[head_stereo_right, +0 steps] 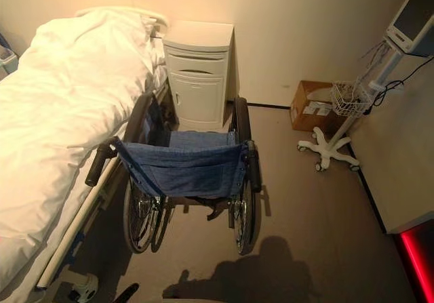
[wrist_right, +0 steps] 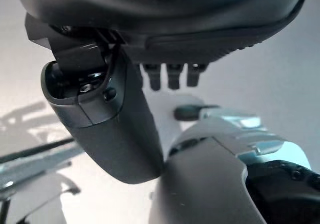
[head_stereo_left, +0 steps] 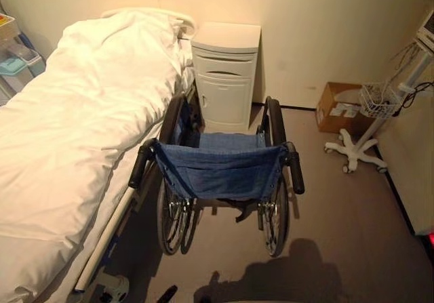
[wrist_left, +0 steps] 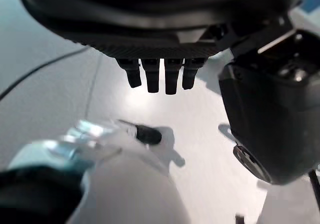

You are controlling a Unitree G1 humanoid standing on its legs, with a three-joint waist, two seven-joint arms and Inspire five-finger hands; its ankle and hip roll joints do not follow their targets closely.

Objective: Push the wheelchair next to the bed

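A wheelchair with a blue cloth back and black push handles stands alongside the bed. Its left wheel sits close to the bed frame, and it faces a white bedside cabinet. A white duvet covers the bed. In the left wrist view my left hand hangs over the pale floor, its fingers straight and holding nothing. In the right wrist view my right hand hangs the same way, open and apart from the wheelchair.
A cardboard box lies by the far wall. A monitor stand on a white wheeled base with a wire basket stands at the right. A cart stands beyond the bed. Bare floor lies right of the wheelchair.
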